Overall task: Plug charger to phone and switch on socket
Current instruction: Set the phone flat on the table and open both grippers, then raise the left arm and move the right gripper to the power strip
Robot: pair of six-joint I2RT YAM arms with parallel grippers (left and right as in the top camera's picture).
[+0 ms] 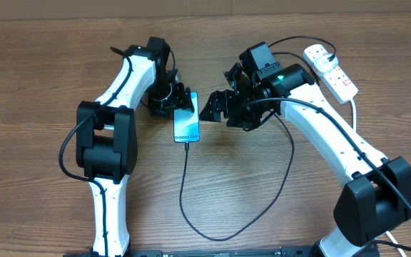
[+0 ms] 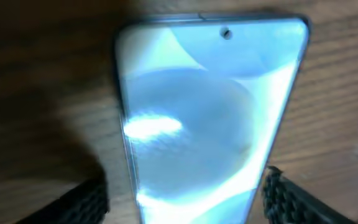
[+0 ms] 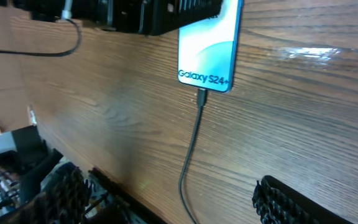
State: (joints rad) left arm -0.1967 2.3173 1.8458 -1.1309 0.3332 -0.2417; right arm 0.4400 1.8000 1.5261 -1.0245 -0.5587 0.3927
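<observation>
The phone (image 1: 187, 127) lies flat on the table, its light blue screen reading "Galaxy S24+". The charger's thin black cable (image 1: 183, 187) has its tip in the phone's near end, loops toward the front edge and runs back up to a white plug (image 1: 319, 52) in the socket (image 1: 336, 75). My left gripper (image 1: 181, 101) is open, its fingers straddling the phone's far end (image 2: 204, 118), with a gap on the left side. My right gripper (image 1: 215, 107) is open and empty just right of the phone. In the right wrist view the phone (image 3: 208, 46) and plugged cable (image 3: 193, 134) lie ahead of the open fingers (image 3: 176, 199).
The socket's thick white cord (image 1: 353, 107) runs down the right side beside the right arm. The black cable loop (image 1: 277, 182) lies across the table between the two arm bases. The table's edge shows in the right wrist view (image 3: 123, 193).
</observation>
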